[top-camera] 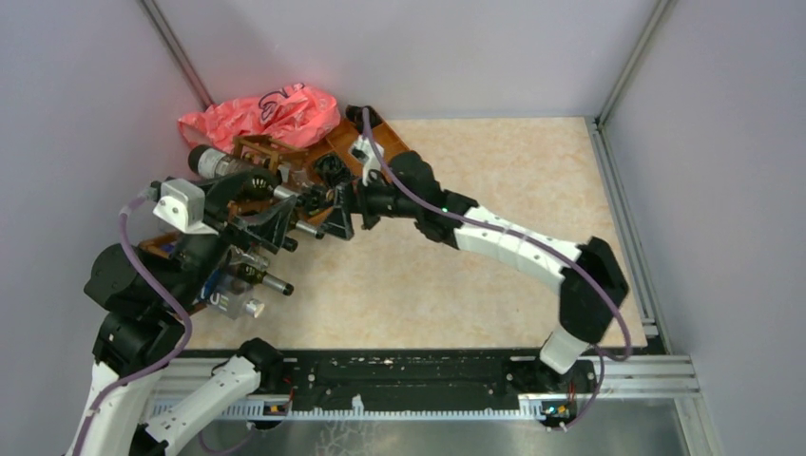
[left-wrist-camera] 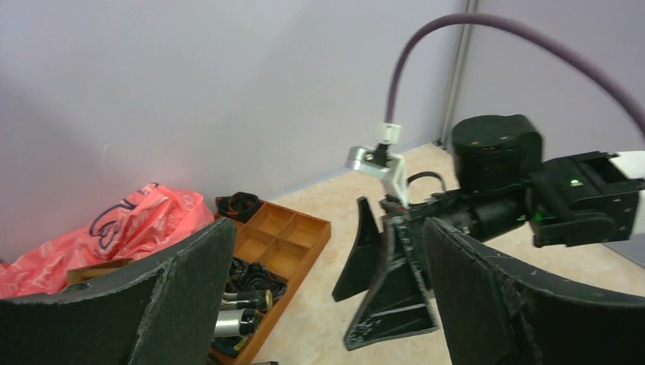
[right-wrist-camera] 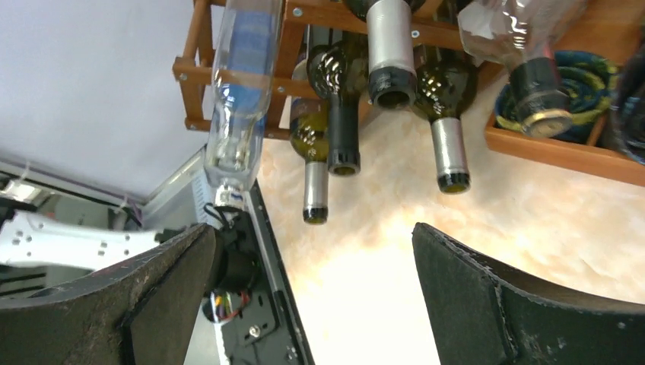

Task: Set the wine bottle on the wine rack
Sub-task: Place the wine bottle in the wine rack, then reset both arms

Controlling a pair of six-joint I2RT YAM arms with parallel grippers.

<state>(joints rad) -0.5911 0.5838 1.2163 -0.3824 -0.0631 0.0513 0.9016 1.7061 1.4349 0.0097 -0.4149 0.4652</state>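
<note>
Right hand [right-wrist-camera: 313, 262] wide, empty; left hand [left-wrist-camera: 327, 251] wide too, nothing btwn fingers. Wine bottles [right-wrist-camera: 342, 106] lie in the wine rack [right-wrist-camera: 194, 71], necks twd right hand; glass, so prob. heavy, stiff, slick, breakable; best grip at neck or shoulder, firm. Bodies cut off at frame top; in top view left arm [top-camera: 124, 275] covers most of rack; can't tell which bottle is the task's.

**Arm and gripper pose**

The left arm [top-camera: 124, 275] is folded at the near left. The left gripper [top-camera: 271, 226] is held with jaws spread wide. The right arm [top-camera: 504, 242] is stretched far-left. The right gripper [top-camera: 335, 204] is held with jaws parted, nothing clamped.
</note>
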